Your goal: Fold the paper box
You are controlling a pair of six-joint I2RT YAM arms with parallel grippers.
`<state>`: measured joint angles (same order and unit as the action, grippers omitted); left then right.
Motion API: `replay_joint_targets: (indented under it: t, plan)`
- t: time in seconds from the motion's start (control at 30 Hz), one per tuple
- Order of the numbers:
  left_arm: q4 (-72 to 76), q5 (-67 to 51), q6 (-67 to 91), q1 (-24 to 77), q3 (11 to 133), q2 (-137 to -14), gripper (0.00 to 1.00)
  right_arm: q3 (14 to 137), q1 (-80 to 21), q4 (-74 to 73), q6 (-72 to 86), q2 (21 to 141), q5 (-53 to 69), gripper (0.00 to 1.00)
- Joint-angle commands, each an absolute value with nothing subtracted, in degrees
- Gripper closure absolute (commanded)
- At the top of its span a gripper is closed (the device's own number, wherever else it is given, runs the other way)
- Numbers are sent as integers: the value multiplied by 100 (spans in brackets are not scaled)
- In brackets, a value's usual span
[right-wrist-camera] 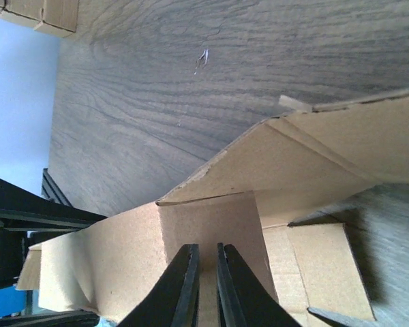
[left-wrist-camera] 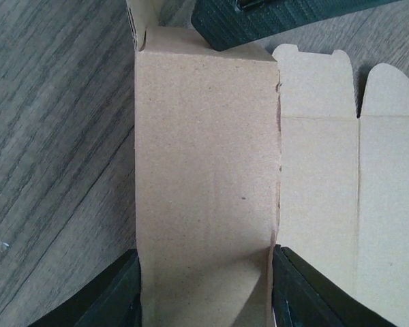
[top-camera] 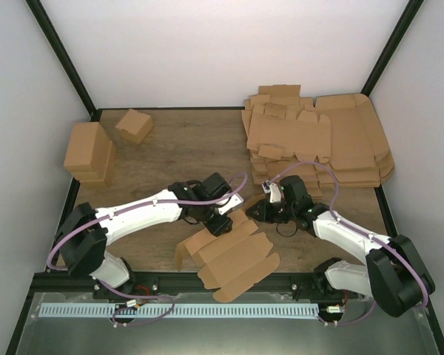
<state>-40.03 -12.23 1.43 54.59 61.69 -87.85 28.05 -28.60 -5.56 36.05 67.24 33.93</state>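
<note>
Brown creased paper box [top-camera: 237, 259], grainy wooden table [top-camera: 177, 148]

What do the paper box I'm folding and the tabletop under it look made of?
The paper box looks like thin brown cardboard: matte, speckled fibrous face, die-cut tabs, pressed creases. The tabletop shows dull grey-brown wood grain; it may be laminate or solid wood, which I cannot tell.

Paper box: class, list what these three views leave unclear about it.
Top view: the paper box where the left gripper covers it.
Left wrist view: its far-right panel, cut off by the frame edge.
Right wrist view: whether the right gripper pinches the flap or sits before it; fingers cover the contact.
</note>
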Motion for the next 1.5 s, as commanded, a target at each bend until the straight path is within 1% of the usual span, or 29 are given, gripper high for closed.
replay_joint_targets:
  t: [0.0,0.17,0.3,0.43,0.5,0.7,1.03,1.1,1.17,1.27,1.37,1.47]
  plan:
    - [-3846,-1138,196,5624,6388,-8605,50,2608,-2887,-331,3947,6539,3873,91]
    - [-3799,-1115,259,5726,6359,-8626,50,2492,-2891,-209,4261,6435,4120,92]
    - [-3799,-1107,281,5788,6334,-8646,50,2535,-2889,-510,4201,6322,3887,92]
    - [-3810,-1120,314,5840,6328,-8648,48,2493,-2892,-571,4136,6420,3929,92]
    - [-3818,-1146,335,5890,6315,-8636,46,2471,-2892,-544,4169,6503,4062,94]
    - [-3781,-1225,404,5983,6209,-8660,46,2434,-2887,-705,4158,6287,4011,95]
    - [-3780,-1203,474,6052,6196,-8829,46,2213,-2892,-630,4217,6251,4126,95]
    - [-3801,-1195,475,6072,6202,-8859,47,2213,-2892,-677,4178,6240,4055,95]
    - [-3833,-1168,488,6085,6213,-8899,49,2221,-2892,-756,4105,6219,3955,95]
    - [-3886,-1036,511,6138,6234,-8921,50,2300,-2892,-1088,3920,6127,3565,94]
    - [-4006,-812,548,6227,6294,-8945,51,2420,-2892,-1535,3739,5890,2913,89]
    - [-4124,-541,587,6263,6336,-8957,51,2446,-2892,-1825,3628,5664,2504,88]
